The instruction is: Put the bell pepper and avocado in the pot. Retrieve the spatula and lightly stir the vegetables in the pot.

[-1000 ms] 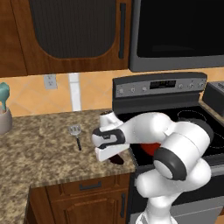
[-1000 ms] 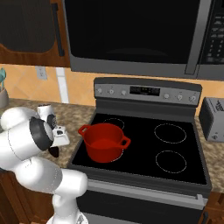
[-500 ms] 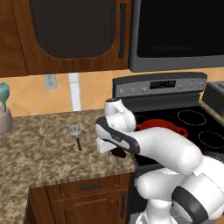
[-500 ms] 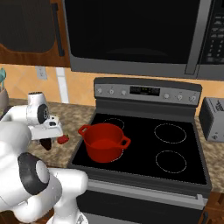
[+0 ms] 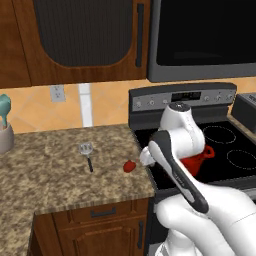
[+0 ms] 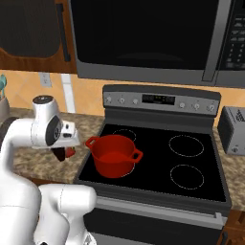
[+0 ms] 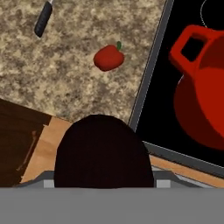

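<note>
Robot's on the avocado step: the claw [image 6: 61, 151] looks clamped around the avocado [image 7: 104, 151], up over the counter's [image 5: 55, 175] right edge. The pepper [image 5: 129, 166] lies on the counter near that edge. Next it probably needs to carry the avocado sideways over the pot [image 6: 114, 154] on the stove's front-left burner and let go, then go back for the pepper.

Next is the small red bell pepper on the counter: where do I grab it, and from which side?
Grip the glossy red bell pepper across its rounded body, coming straight down from above. It lies free on the speckled granite counter, nothing touching it, and its small green stem is too thin to hold.
</note>
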Controlling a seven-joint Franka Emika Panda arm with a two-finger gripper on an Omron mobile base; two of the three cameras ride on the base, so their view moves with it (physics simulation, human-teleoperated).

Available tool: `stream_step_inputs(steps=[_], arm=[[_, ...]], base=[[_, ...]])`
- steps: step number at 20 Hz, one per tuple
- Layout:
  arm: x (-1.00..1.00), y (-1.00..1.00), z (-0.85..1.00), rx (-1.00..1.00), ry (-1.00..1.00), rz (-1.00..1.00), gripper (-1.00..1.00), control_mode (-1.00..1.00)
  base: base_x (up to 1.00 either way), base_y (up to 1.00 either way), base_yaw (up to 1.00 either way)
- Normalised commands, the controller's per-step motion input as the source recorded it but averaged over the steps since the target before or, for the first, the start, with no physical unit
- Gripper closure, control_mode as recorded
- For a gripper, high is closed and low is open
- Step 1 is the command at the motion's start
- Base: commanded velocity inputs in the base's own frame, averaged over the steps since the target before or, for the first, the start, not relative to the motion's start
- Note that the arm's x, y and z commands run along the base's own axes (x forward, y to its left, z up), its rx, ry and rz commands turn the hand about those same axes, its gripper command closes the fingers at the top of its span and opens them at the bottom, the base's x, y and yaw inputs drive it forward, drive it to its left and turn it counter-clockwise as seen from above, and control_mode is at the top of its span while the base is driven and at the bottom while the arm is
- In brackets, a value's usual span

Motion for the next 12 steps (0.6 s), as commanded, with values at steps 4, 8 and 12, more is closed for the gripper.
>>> stream_step_inputs(steps=[4,8,12], arm=[[0.0,-0.94,0.77,0.09,-0.11,-0.09,1.0,-1.0],[0.2,-0.88,0.42,0.07,-0.01,-0.09,1.0,-1.0],[0.57,-0.78,-0.04,0.0,0.0,-0.04,1.0,-1.0]], base=[[0.0,0.0,0.0],[0.0,0.0,0.0],[0.0,0.0,0.0]])
